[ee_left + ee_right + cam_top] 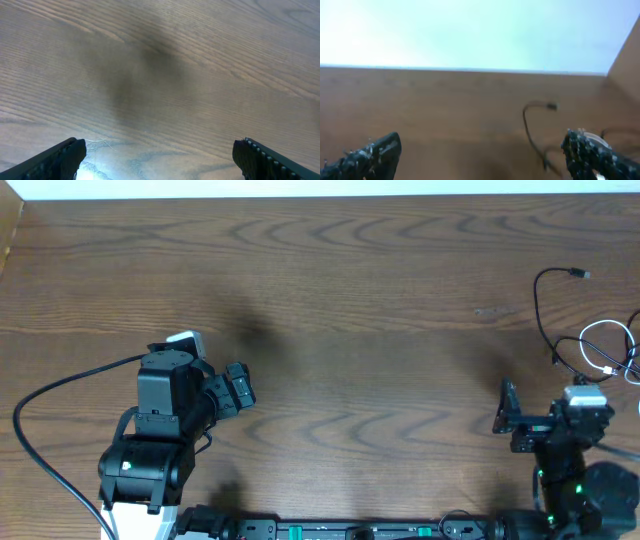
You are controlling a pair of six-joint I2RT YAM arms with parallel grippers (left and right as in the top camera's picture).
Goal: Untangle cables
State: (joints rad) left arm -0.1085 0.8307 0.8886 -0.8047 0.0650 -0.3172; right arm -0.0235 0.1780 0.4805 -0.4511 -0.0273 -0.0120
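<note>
Note the black cable (537,300) looped along the right edge of the table (350,300), plug end toward the far right corner, crossing the white cable (600,358) just beside it. Not yet separated.

Reads as a waiting stance. Left gripper (238,388) sits near the front left corner, well apart from both cords. Right gripper (507,408) sits near the front right corner, close to them and probably placed to reach first. Spread wide on both sides, holding and touching nothing.

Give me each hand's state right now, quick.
Left hand: open, holding nothing.
Right hand: open, holding nothing.
</note>
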